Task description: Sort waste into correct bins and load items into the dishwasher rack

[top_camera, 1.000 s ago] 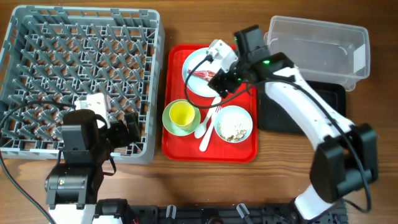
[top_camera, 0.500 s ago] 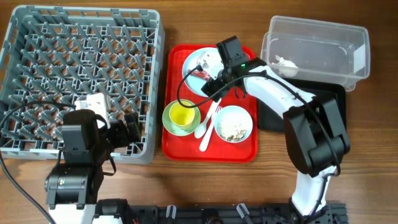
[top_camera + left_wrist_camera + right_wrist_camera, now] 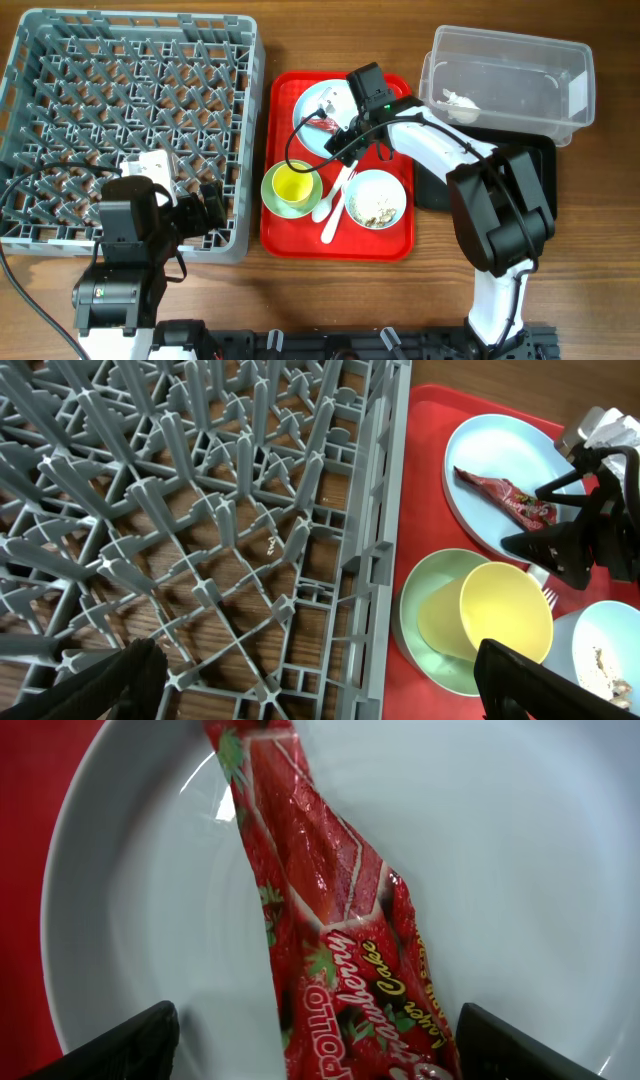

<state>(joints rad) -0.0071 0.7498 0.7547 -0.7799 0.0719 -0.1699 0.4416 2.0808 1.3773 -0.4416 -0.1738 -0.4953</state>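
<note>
The red candy wrapper point(image 3: 320, 123) lies on the pale blue-white plate point(image 3: 318, 100) on the red tray. My right gripper point(image 3: 338, 135) is open low over the plate. In the right wrist view its fingers point(image 3: 315, 1045) stand either side of the wrapper point(image 3: 320, 920) on the plate point(image 3: 500, 840). The yellow cup point(image 3: 293, 183) sits in the green bowl point(image 3: 272, 200). The blue bowl point(image 3: 377, 200) holds rice scraps. A white spoon point(image 3: 322, 208) and fork point(image 3: 336, 205) lie between the bowls. The white napkin point(image 3: 460, 102) lies in the clear tub point(image 3: 510, 75). My left gripper point(image 3: 320, 680) is open over the grey rack point(image 3: 200, 510).
The black tray point(image 3: 525, 170) lies under the clear tub's front edge. The red serving tray point(image 3: 340, 240) sits between the rack point(image 3: 130, 100) and the bins. In the left wrist view the plate point(image 3: 500, 450), wrapper point(image 3: 505, 495) and cup point(image 3: 495, 625) show at right.
My right gripper has come down over the plate, straddling the wrapper. The left arm has not moved.
</note>
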